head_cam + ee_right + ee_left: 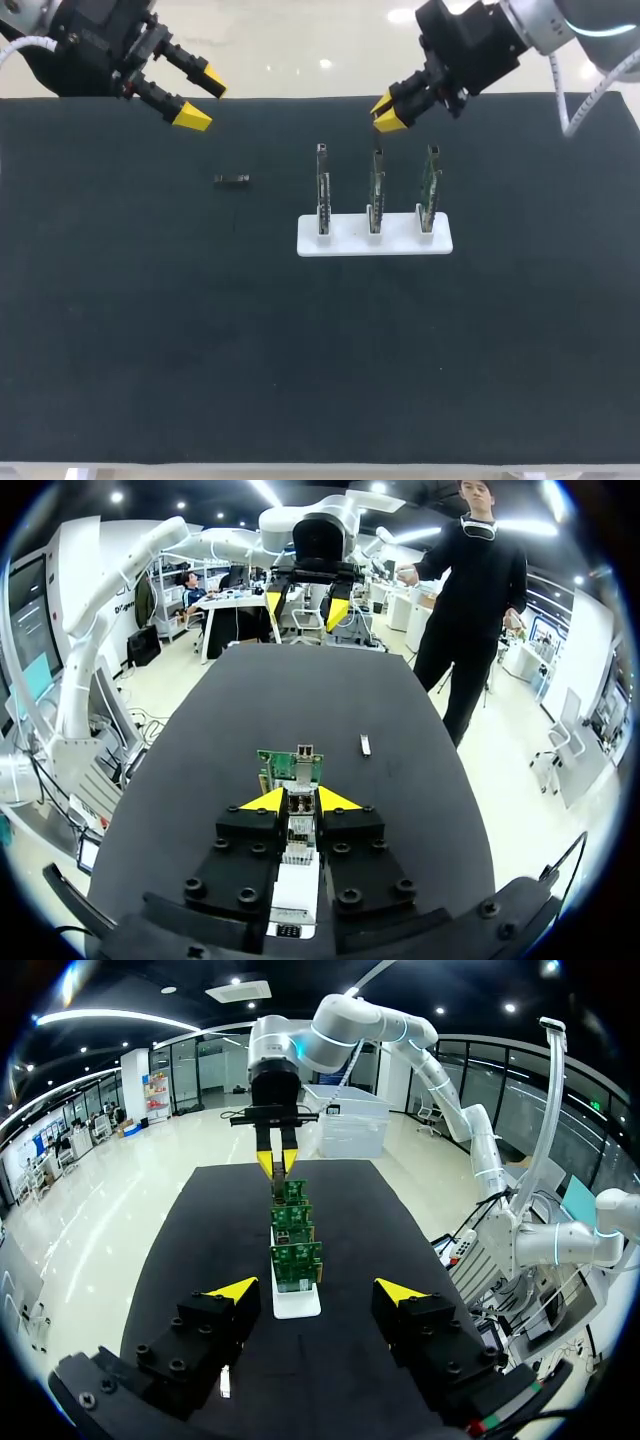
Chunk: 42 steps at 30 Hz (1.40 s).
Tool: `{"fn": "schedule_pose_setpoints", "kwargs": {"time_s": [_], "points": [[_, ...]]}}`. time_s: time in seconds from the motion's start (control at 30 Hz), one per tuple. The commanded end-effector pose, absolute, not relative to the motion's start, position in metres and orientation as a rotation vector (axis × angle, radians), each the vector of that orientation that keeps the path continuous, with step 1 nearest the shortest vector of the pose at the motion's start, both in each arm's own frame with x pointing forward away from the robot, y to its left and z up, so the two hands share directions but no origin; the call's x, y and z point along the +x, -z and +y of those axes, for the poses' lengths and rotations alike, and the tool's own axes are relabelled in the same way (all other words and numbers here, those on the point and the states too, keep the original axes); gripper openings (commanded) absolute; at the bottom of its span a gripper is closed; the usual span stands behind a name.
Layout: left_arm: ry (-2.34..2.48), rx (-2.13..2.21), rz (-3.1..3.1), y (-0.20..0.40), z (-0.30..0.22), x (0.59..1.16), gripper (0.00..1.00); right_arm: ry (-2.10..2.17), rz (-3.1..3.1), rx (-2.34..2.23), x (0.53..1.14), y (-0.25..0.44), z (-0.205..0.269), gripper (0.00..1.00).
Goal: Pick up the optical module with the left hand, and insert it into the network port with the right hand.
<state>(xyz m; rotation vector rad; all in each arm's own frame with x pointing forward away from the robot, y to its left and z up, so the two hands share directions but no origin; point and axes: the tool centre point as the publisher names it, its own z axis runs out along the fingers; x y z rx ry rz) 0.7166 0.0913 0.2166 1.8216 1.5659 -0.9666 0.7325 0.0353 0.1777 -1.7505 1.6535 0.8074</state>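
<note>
Lying on matte cloth [150,330] is a slim optical module [232,179].

No writing, number or sign is showing clearly enough to read on the table [150,330]. Nothing is reading on the optical module [232,179], on the three circuit boards [374,190] or on their white holder [340,243]; any marking there is coming out too small to tell.
</note>
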Motion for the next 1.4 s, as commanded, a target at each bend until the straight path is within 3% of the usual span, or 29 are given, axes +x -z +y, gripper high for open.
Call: {"fn": "schedule_pose_setpoints", "kwargs": {"time_s": [0.03, 1.27, 1.3, 1.33, 1.4], "points": [[0.966, 1.825, 1.568, -0.2169, 0.091, 0.7174, 1.0, -0.801, 1.651, -1.747, 0.7306, -0.1749, 0.0344, 0.0], [0.966, 1.825, 1.568, -0.2169, 0.091, 0.7174, 1.0, -0.789, 1.631, -1.746, 0.7304, -0.169, 0.0315, 0.0], [0.966, 1.825, 1.568, -0.2169, 0.091, 0.7174, 1.0, -0.788, 1.631, -1.744, 0.7305, -0.169, 0.0315, 0.3], [0.966, 1.825, 1.568, -0.2169, 0.091, 0.7174, 1.0, -0.788, 1.632, -1.745, 0.7304, -0.1692, 0.0316, 1.0], [0.966, 1.825, 1.568, -0.2169, 0.091, 0.7174, 1.0, -0.792, 1.634, -1.739, 0.7296, -0.1704, 0.0322, 1.0]]}}
